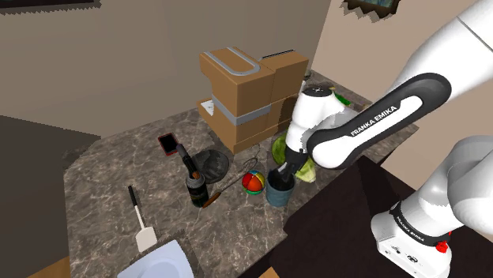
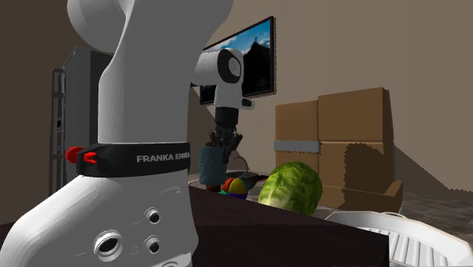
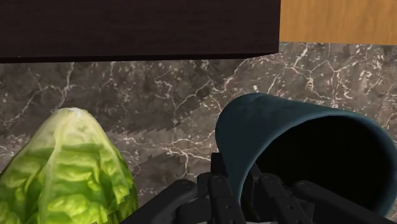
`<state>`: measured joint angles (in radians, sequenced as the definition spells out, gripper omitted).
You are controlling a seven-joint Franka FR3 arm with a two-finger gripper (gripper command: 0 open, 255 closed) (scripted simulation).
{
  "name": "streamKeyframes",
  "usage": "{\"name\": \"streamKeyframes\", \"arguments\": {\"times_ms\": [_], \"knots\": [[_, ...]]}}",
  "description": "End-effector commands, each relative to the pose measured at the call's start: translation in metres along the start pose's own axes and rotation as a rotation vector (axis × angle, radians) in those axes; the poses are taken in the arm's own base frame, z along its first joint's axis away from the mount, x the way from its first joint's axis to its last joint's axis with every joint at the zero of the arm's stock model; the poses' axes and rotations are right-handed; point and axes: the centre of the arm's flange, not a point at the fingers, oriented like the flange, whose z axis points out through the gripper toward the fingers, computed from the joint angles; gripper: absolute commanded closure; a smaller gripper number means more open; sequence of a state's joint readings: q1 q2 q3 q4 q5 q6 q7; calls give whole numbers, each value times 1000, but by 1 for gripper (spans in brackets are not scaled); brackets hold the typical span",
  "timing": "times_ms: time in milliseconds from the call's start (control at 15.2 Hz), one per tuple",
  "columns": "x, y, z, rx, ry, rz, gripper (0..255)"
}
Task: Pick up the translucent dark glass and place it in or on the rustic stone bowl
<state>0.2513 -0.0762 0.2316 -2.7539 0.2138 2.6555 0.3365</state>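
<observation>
At the counter's near edge, just in front of the stand, the gripper (image 3: 245,191) is down on the dark blue-green glass (image 3: 254,127). One finger sits inside the mouth and the other outside, and the two appear clamped on the wall between them. In the shoulder view the gripper (image 1: 282,170) is sunk into the top of the glass (image 1: 278,192). The base of the glass is up off the marble counter (image 1: 118,174).

A head of lettuce (image 3: 70,165) lies just beside the glass, and a coloured ball (image 1: 253,182) is near it on the other side. The dark bowl (image 1: 212,163) stands further along the counter toward the shoulder view's left, beyond the ball and next to a dark bottle (image 1: 194,185). Nothing can be seen in the bowl.

Assessment: the grasp seems made. Carrying the glass past the ball and setting it in the bowl remain to be done.
</observation>
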Motion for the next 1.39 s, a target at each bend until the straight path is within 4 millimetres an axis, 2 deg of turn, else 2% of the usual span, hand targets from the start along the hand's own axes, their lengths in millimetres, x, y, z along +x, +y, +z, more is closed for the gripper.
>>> {"name": "streamKeyframes", "arguments": {"times_ms": [0, 594, 1320], "knots": [[-1, -1, -11, 0, 0, 0, 255], [-4, -4, -55, 0, 0, 0, 255], [126, -67, -73, 0, 0, 0, 255]]}}
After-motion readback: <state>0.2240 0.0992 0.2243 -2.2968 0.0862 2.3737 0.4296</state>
